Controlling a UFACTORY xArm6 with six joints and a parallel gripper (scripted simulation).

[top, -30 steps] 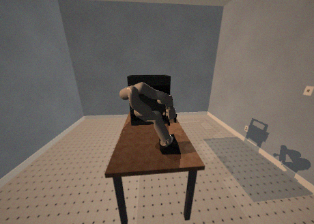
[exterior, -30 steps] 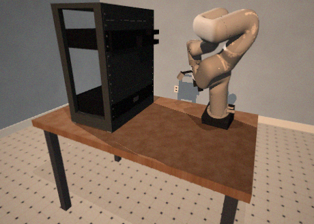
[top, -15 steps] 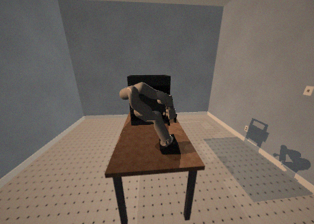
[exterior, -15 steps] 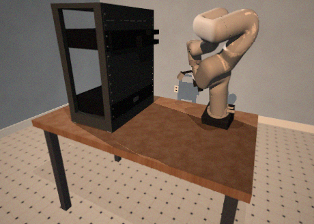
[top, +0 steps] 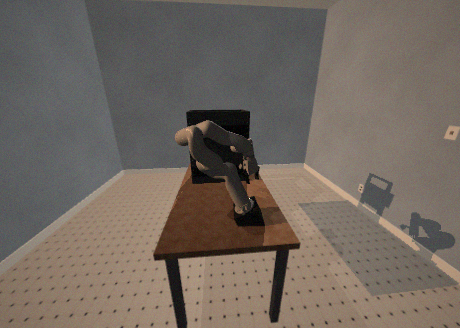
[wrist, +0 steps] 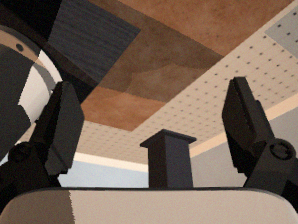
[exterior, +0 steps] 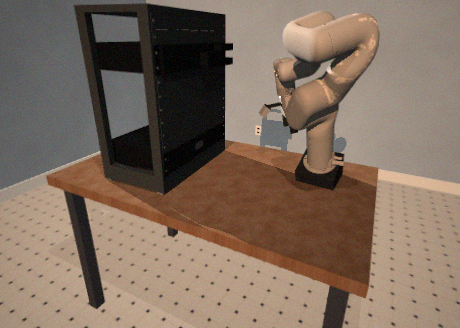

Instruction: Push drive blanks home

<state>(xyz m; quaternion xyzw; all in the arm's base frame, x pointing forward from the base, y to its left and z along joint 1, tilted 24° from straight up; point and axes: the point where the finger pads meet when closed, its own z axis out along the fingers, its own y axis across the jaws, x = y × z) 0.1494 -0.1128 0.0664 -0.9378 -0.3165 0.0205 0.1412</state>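
A matte black equipment rack [exterior: 149, 97], a tall box of square posts and perforated rails, stands on the far end of a brown wood-grain table [exterior: 260, 217] with plain dark legs; two of the drive blanks [exterior: 227, 53] jut as short dark bars from the upper part of its front, which faces the arm, while the rest of the chassis front is too dark to make out; the smooth, rounded beige xArm [exterior: 325, 57] rises from a square black base [exterior: 303, 178] on the right side of the table top, folded over on itself, its elbow high and its wrist tucked down in front of its own column, well apart from the rack; the gripper [wrist: 152, 106] hangs with its two dark, angular fingers spread to their widest and nothing between them, the wrist view looking past them to the table top and the dotted floor; from the top view the arm's bulk hides most of the rack's front; pale tiled flooring with small dark dots, blue-grey walls, a wall outlet [exterior: 258, 130] and a light switch [top: 451, 132] surround the table; shadows of rack and arm fall on the right wall.
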